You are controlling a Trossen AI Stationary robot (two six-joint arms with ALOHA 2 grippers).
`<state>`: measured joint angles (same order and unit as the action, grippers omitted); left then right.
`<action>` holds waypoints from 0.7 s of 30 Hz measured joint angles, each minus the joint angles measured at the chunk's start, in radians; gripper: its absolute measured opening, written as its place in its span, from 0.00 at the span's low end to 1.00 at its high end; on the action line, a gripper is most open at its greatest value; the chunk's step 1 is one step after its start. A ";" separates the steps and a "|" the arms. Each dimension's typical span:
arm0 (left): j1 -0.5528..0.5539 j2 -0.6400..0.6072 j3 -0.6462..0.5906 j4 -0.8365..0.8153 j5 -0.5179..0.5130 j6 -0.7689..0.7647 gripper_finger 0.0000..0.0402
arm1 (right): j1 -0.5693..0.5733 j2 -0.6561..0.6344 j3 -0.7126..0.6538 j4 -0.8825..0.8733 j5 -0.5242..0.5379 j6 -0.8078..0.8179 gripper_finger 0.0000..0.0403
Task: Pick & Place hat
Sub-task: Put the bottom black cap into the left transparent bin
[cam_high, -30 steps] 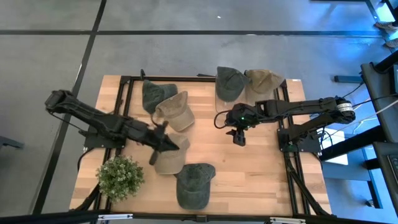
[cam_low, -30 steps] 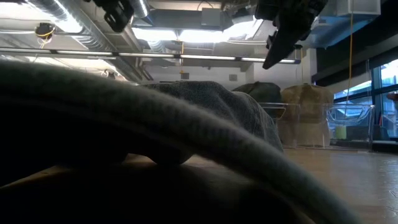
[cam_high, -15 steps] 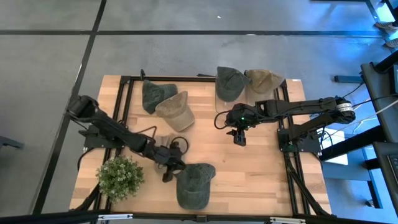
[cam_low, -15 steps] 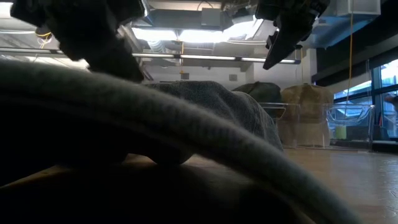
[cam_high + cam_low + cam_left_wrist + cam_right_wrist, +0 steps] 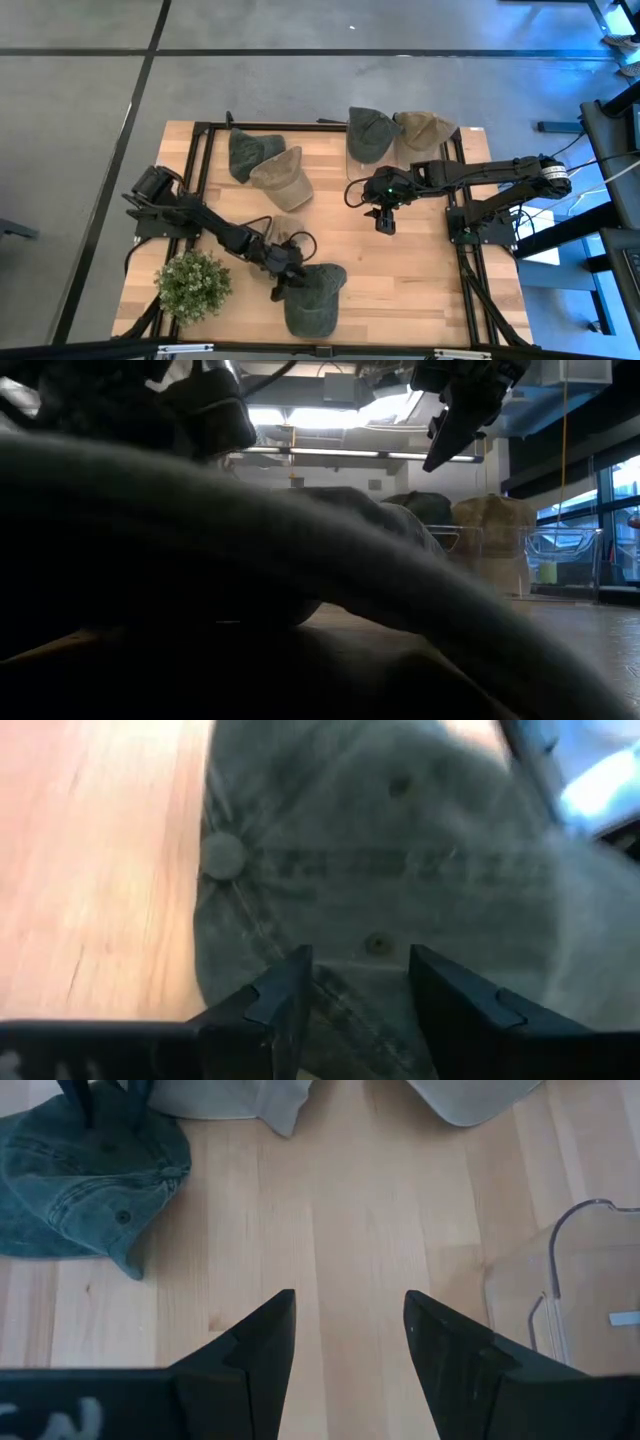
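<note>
A dark green hat (image 5: 315,298) lies crown up near the table's front edge; the low view shows it as a dark mass (image 5: 300,590) close to the lens. My left gripper (image 5: 283,285) reaches down over its left side, open, a finger (image 5: 285,995) on each side of the crown's near part (image 5: 370,945). A tan hat (image 5: 286,229) lies partly under the left arm. My right gripper (image 5: 385,222) hangs open above bare wood at centre right, nothing between its fingers (image 5: 345,1330). My left gripper comes at the green hat from above, slanting toward the table's right, its open fingers astride the crown's edge (image 5: 360,970). Whether the fingertips touch the cloth I cannot tell. The hat lies flat on the table.
A green hat (image 5: 250,150) and a tan hat (image 5: 280,178) lie at the back left. Two more hats (image 5: 372,130) (image 5: 425,127) sit on clear stands (image 5: 560,1280) at the back right. A potted plant (image 5: 193,285) stands at the front left, close to the left arm.
My left gripper has swung from the tan hat toward the table's near edge and right, come down over the green hat and opened. The green hat's outline in the low view has shifted. My right arm has kept still.
</note>
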<state>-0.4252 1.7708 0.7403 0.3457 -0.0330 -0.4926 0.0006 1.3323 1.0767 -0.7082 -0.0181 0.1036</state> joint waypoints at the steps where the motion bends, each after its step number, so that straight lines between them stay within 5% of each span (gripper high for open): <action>1: 0.000 0.012 0.010 -0.015 0.000 0.023 0.41 | 0.000 0.000 0.000 0.000 0.000 0.000 0.47; 11: 0.000 0.001 0.086 -0.181 0.004 0.185 0.42 | 0.000 0.000 0.000 0.000 0.000 0.021 0.47; 21: 0.007 -0.170 0.095 -0.479 0.076 -0.195 0.42 | 0.000 0.000 0.000 0.001 0.000 -0.016 0.47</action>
<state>-0.4185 1.6006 0.8352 -0.1335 0.0431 -0.6877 0.0004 1.3323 1.0767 -0.7068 -0.0185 0.0880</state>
